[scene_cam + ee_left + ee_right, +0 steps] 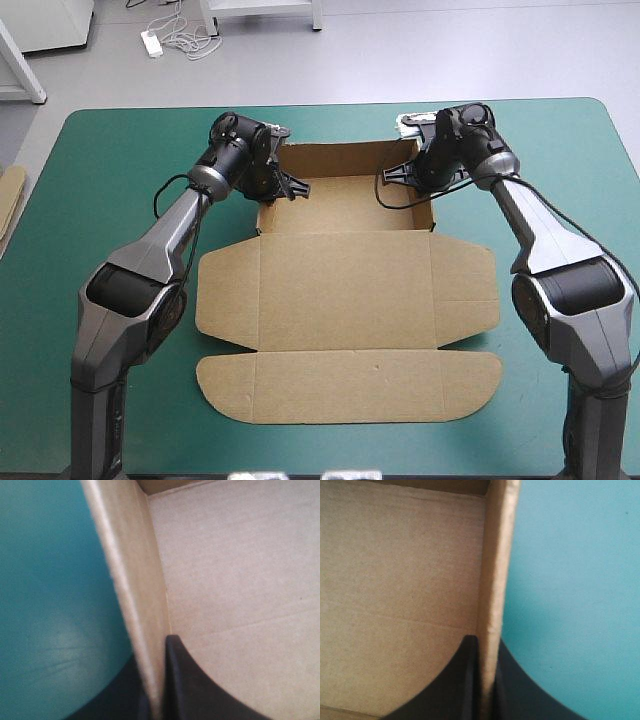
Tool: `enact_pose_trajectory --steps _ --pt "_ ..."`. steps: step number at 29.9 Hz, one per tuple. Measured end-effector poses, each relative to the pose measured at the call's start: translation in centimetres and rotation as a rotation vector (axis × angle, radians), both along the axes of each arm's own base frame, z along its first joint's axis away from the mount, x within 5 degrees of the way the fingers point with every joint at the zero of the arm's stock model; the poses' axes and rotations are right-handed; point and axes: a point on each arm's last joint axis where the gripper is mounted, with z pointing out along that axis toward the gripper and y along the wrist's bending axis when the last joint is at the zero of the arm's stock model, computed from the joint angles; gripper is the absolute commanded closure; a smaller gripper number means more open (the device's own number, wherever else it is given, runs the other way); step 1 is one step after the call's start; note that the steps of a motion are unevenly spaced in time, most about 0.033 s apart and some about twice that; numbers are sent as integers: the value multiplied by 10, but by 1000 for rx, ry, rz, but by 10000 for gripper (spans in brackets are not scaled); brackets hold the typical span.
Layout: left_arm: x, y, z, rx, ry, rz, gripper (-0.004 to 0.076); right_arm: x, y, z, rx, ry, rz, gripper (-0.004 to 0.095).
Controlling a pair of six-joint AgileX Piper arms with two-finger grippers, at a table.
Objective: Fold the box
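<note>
Left hand (283,186) clamps left wall of the box (345,270), right hand (400,172) the right wall. More board (10,195) at left edge of the worktop (120,160).

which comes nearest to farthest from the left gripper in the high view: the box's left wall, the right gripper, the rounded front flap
1. left wall of the box: on its left side, clamped in the left gripper.
2. right gripper: across the tray, at the right wall.
3. rounded front flap: at the near side, beyond the flat lid.
</note>
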Motion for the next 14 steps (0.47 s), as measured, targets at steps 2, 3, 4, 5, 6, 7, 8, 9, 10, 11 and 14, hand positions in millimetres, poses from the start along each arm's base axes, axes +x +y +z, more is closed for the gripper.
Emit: enact_pose_trajectory --steps 2,3,4,5,6,7,8,9,10,11,14 --pt "0 0 0 0 -1 0 731 0 0 0 0 0 0 870" --pt "0 0 1 -1 -2 0 731 0 0 0 0 0 0 833" --pt "0 0 1 0 -2 0 723 0 0 0 0 0 1 789" --pt "0 0 1 0 -4 0 708 0 0 0 -4 -1 6 747" --pt "0 0 2 -1 -6 0 675 0 0 0 -9 1 12 682" --pt "1 0 3 -4 -10 -1 624 0 -1 -1 -17 5 19 612" --pt "1 0 5 -3 -15 -4 570 -1 -1 -1 -24 8 25 543" --pt "2 -1 5 0 -17 -11 488 0 -1 -1 -28 10 28 479" --pt "3 0 6 8 -22 -20 396 0 -1 0 -33 10 30 423" --pt "3 0 8 17 -28 -29 300 0 -2 2 -39 4 31 387" --pt "5 3 19 26 -62 -35 104 1 -1 9 -27 -10 31 339"
